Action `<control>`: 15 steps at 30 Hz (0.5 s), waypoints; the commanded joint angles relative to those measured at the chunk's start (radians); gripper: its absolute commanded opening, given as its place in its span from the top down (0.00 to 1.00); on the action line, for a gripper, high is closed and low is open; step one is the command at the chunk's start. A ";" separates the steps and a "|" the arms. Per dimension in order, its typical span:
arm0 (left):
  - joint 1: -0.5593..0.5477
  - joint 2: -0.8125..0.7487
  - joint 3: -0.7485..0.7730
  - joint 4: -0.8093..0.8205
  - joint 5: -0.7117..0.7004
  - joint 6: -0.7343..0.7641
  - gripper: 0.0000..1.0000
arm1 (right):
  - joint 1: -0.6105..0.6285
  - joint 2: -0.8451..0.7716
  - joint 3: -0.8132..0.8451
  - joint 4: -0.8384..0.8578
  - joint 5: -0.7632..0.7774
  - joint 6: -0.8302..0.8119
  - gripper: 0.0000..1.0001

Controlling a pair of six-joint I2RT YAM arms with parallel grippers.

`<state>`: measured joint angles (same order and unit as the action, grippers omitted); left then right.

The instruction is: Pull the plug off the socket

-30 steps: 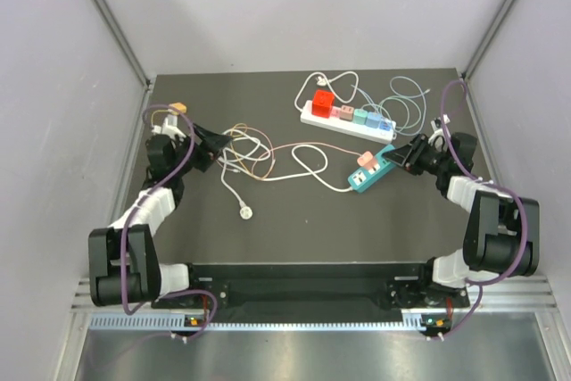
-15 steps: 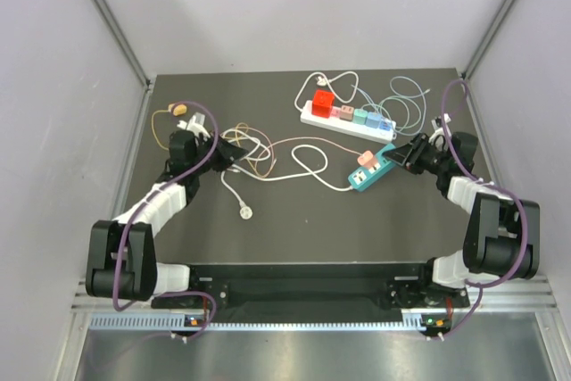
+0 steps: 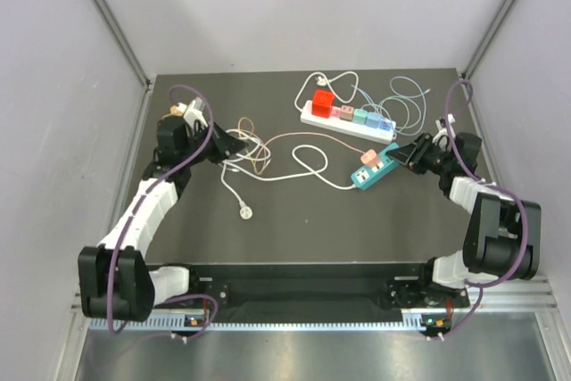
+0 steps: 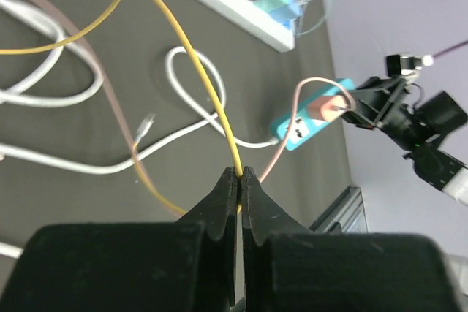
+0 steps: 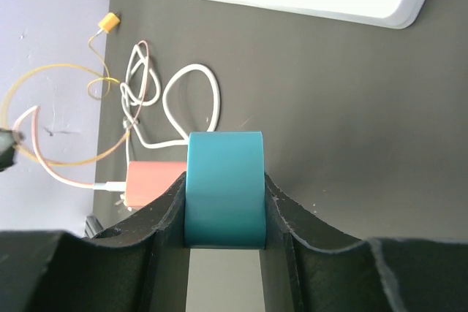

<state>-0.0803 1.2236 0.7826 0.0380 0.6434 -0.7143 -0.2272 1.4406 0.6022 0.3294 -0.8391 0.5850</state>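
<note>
The teal socket strip [image 3: 373, 169] is held up above the dark table at the right, with the pink plug [image 3: 367, 157] seated in it. My right gripper [image 3: 403, 154] is shut on the strip's end; in the right wrist view the strip [image 5: 224, 188] fills the space between the fingers and the pink plug [image 5: 153, 183] sits at its left. My left gripper [image 3: 234, 145] is over the cable tangle at the left, shut on a thin yellow cable [image 4: 183, 42] pinched at its tips [image 4: 240, 174]. The plug's pinkish cable [image 4: 281, 153] passes just right of those tips, not gripped.
A white power strip [image 3: 346, 118] carrying red, pink and teal blocks lies at the back, with thin cables looped beside it. White cables [image 3: 303, 167] run across the middle, and a white round plug [image 3: 244, 212] lies nearer the front. Grey walls close in both sides.
My left gripper has moved right over the cables and shut on the yellow cable. The right gripper keeps its hold on the teal strip, which has hardly moved.
</note>
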 commanded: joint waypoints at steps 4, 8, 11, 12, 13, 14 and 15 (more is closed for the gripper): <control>0.056 -0.148 0.119 -0.184 0.088 0.088 1.00 | -0.043 -0.051 0.002 0.060 -0.002 -0.002 1.00; 0.100 -0.213 0.118 -0.153 0.154 0.024 1.00 | -0.054 -0.051 -0.002 0.060 0.014 -0.002 1.00; 0.120 -0.217 0.109 -0.072 0.258 -0.063 1.00 | -0.055 -0.049 -0.005 0.060 0.020 -0.005 1.00; 0.122 -0.213 0.103 -0.047 0.304 -0.089 1.00 | -0.055 -0.049 -0.007 0.060 0.021 -0.005 1.00; 0.125 -0.210 0.098 -0.033 0.327 -0.111 1.00 | -0.057 -0.049 -0.008 0.062 0.026 -0.005 1.00; 0.126 -0.207 0.086 0.030 0.344 -0.150 1.00 | -0.055 -0.049 -0.009 0.062 0.031 -0.005 1.00; 0.129 -0.204 0.080 0.049 0.360 -0.171 1.00 | -0.057 -0.048 -0.009 0.060 0.032 -0.008 1.00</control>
<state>0.0399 1.0195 0.8654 -0.0544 0.8795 -0.7830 -0.2695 1.4273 0.5949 0.3290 -0.8196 0.5861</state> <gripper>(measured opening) 0.023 0.347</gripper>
